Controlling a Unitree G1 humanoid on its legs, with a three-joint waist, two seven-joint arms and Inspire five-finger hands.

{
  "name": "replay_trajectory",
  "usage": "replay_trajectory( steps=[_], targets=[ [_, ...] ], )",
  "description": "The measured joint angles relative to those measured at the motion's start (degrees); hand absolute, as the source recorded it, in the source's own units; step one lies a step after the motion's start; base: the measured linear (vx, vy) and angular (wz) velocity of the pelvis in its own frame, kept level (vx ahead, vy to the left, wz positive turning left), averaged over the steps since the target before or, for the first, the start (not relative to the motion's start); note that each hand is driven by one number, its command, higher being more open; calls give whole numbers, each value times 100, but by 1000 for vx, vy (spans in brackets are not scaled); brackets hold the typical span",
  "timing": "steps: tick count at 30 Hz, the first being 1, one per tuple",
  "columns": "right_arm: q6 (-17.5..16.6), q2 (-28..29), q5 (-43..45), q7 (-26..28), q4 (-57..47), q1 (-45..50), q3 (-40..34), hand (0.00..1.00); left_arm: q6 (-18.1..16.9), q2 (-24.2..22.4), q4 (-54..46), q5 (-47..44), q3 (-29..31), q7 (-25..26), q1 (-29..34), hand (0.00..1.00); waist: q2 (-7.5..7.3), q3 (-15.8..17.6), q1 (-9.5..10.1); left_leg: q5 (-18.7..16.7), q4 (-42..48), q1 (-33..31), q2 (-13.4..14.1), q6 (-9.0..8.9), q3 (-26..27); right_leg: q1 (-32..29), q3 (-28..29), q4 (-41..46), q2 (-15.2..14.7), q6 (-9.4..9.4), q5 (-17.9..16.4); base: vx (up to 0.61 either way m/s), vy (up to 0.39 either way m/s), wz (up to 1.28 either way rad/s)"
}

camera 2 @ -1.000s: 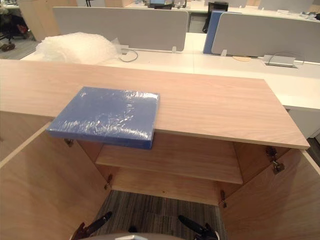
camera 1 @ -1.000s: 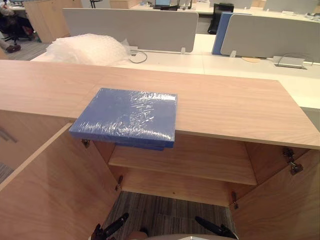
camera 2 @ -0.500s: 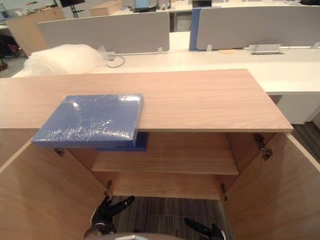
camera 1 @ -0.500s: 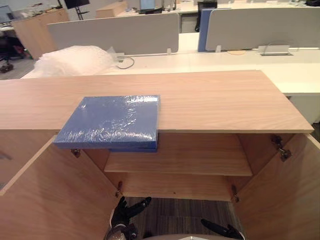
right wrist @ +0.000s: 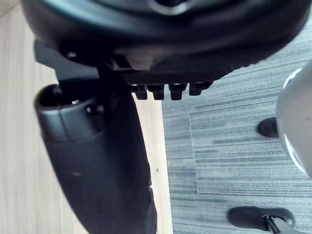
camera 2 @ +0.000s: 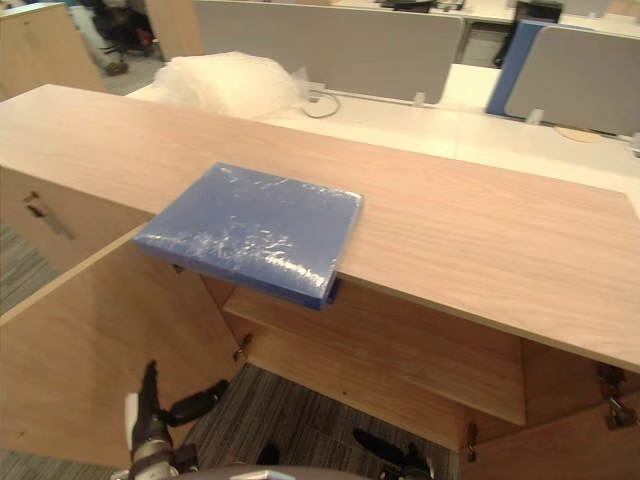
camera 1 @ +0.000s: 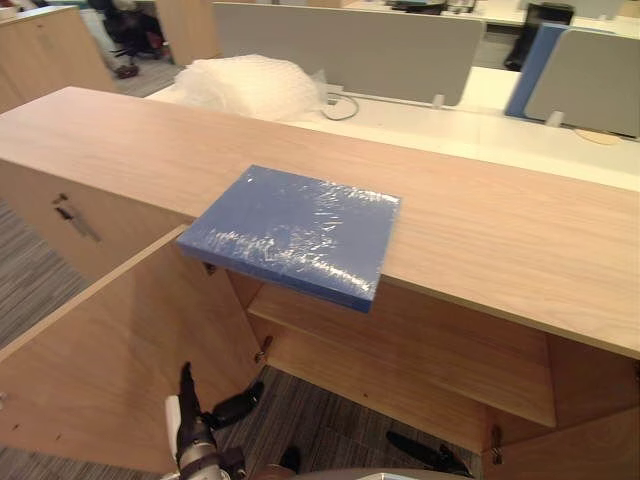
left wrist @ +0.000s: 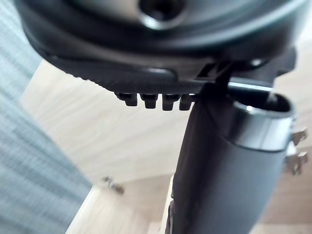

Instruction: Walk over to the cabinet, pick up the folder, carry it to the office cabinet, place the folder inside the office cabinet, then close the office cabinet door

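A blue folder (camera 1: 295, 230) wrapped in clear film lies flat on the wooden cabinet top (camera 1: 500, 230), its near corner hanging over the front edge. Below it the office cabinet stands with its doors swung out and an inner shelf (camera 1: 430, 340) showing, with another blue folder on it. My left hand (camera 1: 200, 440) hangs low in front of the left door (camera 1: 110, 370), open, with straight fingers and nothing in it. My right hand (camera 1: 425, 455) hangs low over the carpet before the cabinet's opening, open and holding nothing. Both hands are well below the folder and apart from it.
A heap of bubble wrap (camera 1: 250, 85) lies on the white desk behind the cabinet, beside grey desk screens (camera 1: 350, 45) and a blue panel (camera 1: 530, 55). A drawer front with a handle (camera 1: 75, 217) sits left of the open door. The right door's hinges (camera 2: 610, 410) show at the right.
The whole picture has shifted, so the camera has moved; the folder lies in the same spot on the top. My left hand has risen a little, its fingers still slanting downward.
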Motion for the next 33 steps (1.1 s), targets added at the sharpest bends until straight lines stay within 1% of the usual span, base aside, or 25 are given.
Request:
replay_trajectory(
  steps=[2,3,5,6,7,9,11,12,17,19,23,25,26,29,31,32,33],
  targets=[
    [-2,76,190,-81,23,-34,6,100,43,-10,-435,415,87,436,12,100,5,5,67,-3,92,-73,-72,-2,-213,76,-219,-36,-6,0,0,-24,-20,64],
    [-16,142,211,-103,30,-67,10,100,62,-16,-815,674,205,738,21,100,14,0,90,-8,170,-162,-124,-6,-381,98,-391,-35,2,1,0,-56,-18,65],
    [-24,143,219,-102,71,-137,74,100,131,-26,-1257,1081,376,1120,35,100,48,22,103,2,216,-229,-188,2,-608,157,-601,-43,6,1,0,-60,-12,58],
    [-34,144,220,-109,71,-135,72,100,159,-32,-1388,1209,449,1223,43,100,60,24,106,10,213,-230,-208,1,-655,167,-654,-44,2,1,0,-39,-5,47],
    [-35,144,219,-142,77,-129,61,100,229,-44,-1650,1442,607,1465,55,100,86,6,113,14,202,-239,-242,-11,-758,194,-754,-45,-3,1,-1,-37,1,36],
    [-35,144,218,-172,76,-131,60,100,327,-52,-2054,1705,823,1777,48,100,105,11,127,57,173,-256,-297,-8,-903,247,-901,-81,-4,4,-2,-35,-1,42],
    [-54,144,214,-181,69,-129,44,100,490,-60,-2485,2123,965,2080,45,100,112,-10,138,130,162,-337,-352,-12,-1048,250,-1056,-144,1,14,-8,-32,-11,44],
    [-58,144,211,-180,68,-123,2,100,542,-62,-2677,2321,991,2155,47,100,132,-32,142,186,120,-361,-379,-3,-1120,258,-1134,-180,3,21,-13,-28,-16,35],
    [-95,144,164,-149,53,-122,-107,100,607,-35,-3191,2898,989,2170,48,100,220,-129,145,358,16,-399,-416,-8,-1196,259,-1219,-288,1,23,-15,-13,-11,12],
    [-98,145,154,-115,53,-121,-173,100,607,-13,-3319,3037,988,2109,48,100,218,-162,118,374,7,-400,-417,-2,-1195,256,-1212,-301,1,23,-16,0,0,0],
    [-108,149,95,-7,53,-110,-322,100,599,-9,-3445,3342,976,1842,51,100,195,-213,79,414,-13,-403,-395,5,-1140,226,-1143,-332,8,11,-26,-16,-22,-8],
    [-108,144,-84,46,56,-100,-337,100,589,1,-3456,3440,936,1698,77,100,193,-230,75,423,-21,-410,-371,12,-1084,184,-1064,-336,10,9,-26,-11,-14,-16],
    [-108,137,-103,81,58,-95,-339,100,542,30,-3457,3475,903,1595,102,100,190,-239,54,433,-32,-414,-361,21,-1067,161,-1035,-333,10,8,-26,-2,-18,-10],
    [-107,112,-296,161,76,-50,-349,100,436,248,-3460,3653,746,1333,121,100,160,-259,46,452,-59,-414,-353,6,-1027,130,-974,-330,4,7,-25,12,-24,-10],
    [-110,104,-312,202,112,-32,-342,100,366,491,-3463,3703,573,1200,133,100,146,-309,84,468,-126,-417,-299,-13,-916,53,-857,-325,14,0,-22,34,-33,-23],
    [-111,102,-322,227,144,-40,-338,100,337,691,-3464,3705,438,1132,133,100,125,-322,77,468,-126,-419,-281,-14,-894,40,-807,-329,22,-10,-16,47,-51,-20],
    [-119,100,-342,246,213,-48,-338,100,238,865,-3464,3709,329,1025,130,100,124,-326,53,473,-125,-412,-265,-8,-864,35,-770,-327,27,-15,-13,46,-57,-17]
  ],
)
